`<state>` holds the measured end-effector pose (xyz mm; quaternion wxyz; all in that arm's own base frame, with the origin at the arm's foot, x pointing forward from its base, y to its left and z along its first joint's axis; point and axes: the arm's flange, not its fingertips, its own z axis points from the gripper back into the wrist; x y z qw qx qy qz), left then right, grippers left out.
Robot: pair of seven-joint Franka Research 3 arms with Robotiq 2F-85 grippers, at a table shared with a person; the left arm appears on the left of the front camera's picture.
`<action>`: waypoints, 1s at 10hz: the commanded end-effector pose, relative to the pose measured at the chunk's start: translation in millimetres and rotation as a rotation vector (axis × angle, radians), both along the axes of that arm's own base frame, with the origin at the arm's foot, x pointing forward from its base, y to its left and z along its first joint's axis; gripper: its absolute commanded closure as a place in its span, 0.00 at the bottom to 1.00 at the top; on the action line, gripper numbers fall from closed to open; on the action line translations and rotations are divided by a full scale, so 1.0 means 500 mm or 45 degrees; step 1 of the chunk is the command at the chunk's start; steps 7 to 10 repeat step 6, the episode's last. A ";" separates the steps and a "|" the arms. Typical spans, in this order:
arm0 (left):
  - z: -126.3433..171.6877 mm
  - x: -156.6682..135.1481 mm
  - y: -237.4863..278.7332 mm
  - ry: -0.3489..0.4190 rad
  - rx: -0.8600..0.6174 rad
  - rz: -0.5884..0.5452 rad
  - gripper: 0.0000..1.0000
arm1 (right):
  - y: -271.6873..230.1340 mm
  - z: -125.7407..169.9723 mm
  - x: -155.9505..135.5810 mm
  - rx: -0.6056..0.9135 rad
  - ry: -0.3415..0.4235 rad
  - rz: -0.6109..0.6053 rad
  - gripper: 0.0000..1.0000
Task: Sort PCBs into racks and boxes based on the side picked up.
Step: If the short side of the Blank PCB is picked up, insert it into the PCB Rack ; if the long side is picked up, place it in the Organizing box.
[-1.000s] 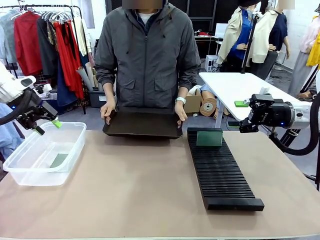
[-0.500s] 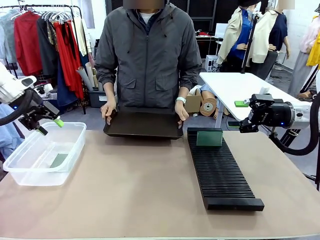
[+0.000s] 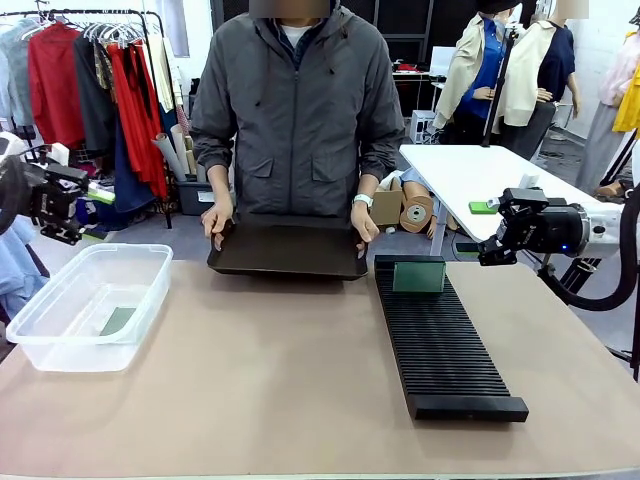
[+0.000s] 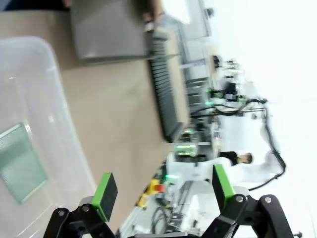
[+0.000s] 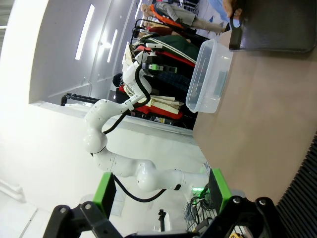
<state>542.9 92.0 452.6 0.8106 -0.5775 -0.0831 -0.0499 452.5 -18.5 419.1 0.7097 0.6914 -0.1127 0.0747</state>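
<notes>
One PCB (image 3: 118, 320) lies flat in the box (image 3: 60, 345), left of the rack (image 3: 445, 340), where another PCB (image 3: 419, 274) stands slotted. Both the left gripper (image 4: 161, 191) and the right gripper (image 5: 161, 191) are spread and empty. The step looks between picks; the person's tray (image 3: 287, 250), beside the rack, must next offer a board.

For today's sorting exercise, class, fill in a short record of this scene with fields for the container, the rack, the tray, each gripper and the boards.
container: clear plastic tub at the table's left
board in tub: one pale green PCB lying flat on its floor
rack: long black slotted rack at the right
board in rack: one green PCB standing upright at its far end
tray: dark flat tray, held at both ends by the person's hands
left gripper: open, empty
right gripper: open, empty
</notes>
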 end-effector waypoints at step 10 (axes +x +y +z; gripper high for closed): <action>-0.015 -0.001 -0.024 0.018 -0.246 -0.114 0.00 | -0.001 0.001 0.001 -0.003 -0.025 -0.001 0.00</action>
